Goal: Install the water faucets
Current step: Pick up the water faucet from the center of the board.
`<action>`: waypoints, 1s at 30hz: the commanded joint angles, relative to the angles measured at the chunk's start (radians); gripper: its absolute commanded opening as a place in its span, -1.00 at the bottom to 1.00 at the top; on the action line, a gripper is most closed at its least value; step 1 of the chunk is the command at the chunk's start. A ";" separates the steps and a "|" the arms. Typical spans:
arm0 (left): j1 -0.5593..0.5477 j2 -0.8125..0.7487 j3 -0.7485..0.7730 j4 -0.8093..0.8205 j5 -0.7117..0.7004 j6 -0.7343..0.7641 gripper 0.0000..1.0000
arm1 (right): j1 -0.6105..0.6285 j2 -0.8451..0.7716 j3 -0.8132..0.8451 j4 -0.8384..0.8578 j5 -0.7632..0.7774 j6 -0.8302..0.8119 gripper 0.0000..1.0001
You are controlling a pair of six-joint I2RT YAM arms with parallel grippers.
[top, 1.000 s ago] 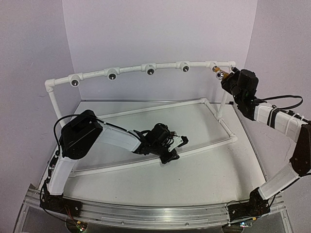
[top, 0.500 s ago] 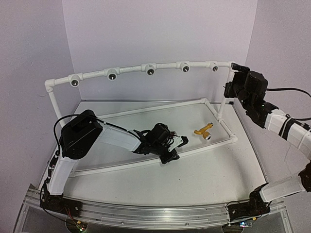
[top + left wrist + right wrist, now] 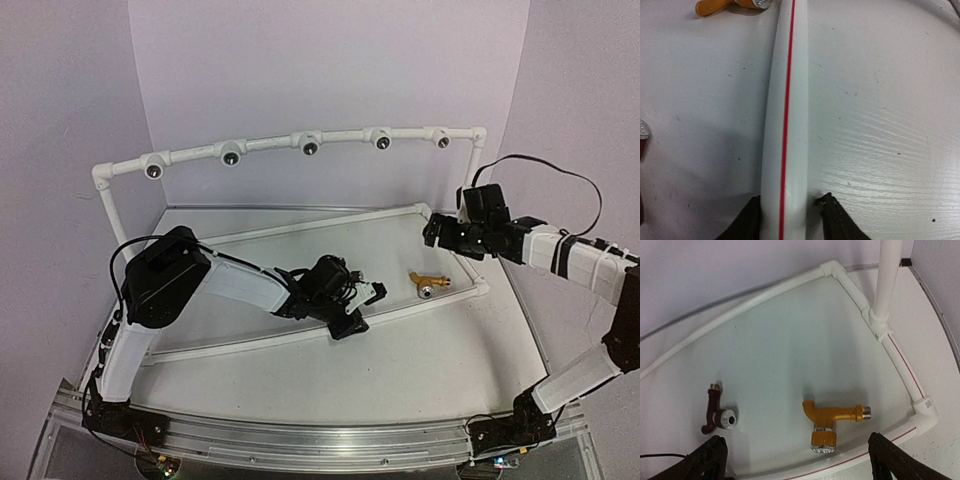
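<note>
The yellow-orange water faucet (image 3: 832, 415) lies flat on the table (image 3: 430, 283), just inside the low white pipe, its silvery threaded end pointing right. My right gripper (image 3: 796, 440) hangs above it, open wide, with nothing between its fingers (image 3: 436, 232). The dark reddish-brown faucet (image 3: 715, 412) lies to the left, close to my left gripper (image 3: 374, 291). My left gripper (image 3: 790, 205) straddles the low white pipe with the red line (image 3: 785, 125). Its left finger rests against the pipe and a thin gap shows at the right finger.
A raised white rail across the back carries several round sockets with dark holes (image 3: 310, 146), all without anything in them. Its right post (image 3: 887, 280) stands close to my right gripper. Purple walls enclose the table.
The yellow faucet left my right gripper near the far-right socket and dropped to the table. The right gripper opened and came down over it. The left jaws eased slightly.
</note>
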 commanded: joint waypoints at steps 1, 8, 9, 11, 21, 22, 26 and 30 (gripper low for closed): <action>-0.037 0.018 -0.095 -0.306 0.104 -0.063 0.15 | -0.016 0.066 -0.015 -0.079 -0.080 -0.033 0.97; -0.017 -0.176 -0.124 -0.262 0.166 -0.169 0.87 | -0.021 0.313 0.031 -0.045 -0.213 0.026 0.76; -0.016 -0.204 -0.126 -0.255 0.179 -0.187 0.88 | -0.021 0.345 0.040 -0.034 -0.195 0.019 0.70; -0.016 -0.269 -0.132 -0.248 0.191 -0.224 0.90 | -0.021 0.390 0.052 -0.025 -0.148 -0.004 0.59; -0.015 -0.514 -0.170 -0.240 0.212 -0.359 0.93 | -0.012 0.464 0.015 0.056 -0.003 -0.107 0.47; -0.015 -0.530 -0.169 -0.235 0.213 -0.375 0.93 | -0.010 0.471 0.017 0.060 0.004 -0.120 0.44; -0.007 -0.589 -0.186 -0.192 0.203 -0.440 0.93 | 0.006 0.488 0.017 0.114 0.000 -0.199 0.19; 0.031 -0.664 -0.239 -0.123 0.187 -0.541 0.91 | 0.028 0.471 0.018 0.170 0.040 -0.304 -0.37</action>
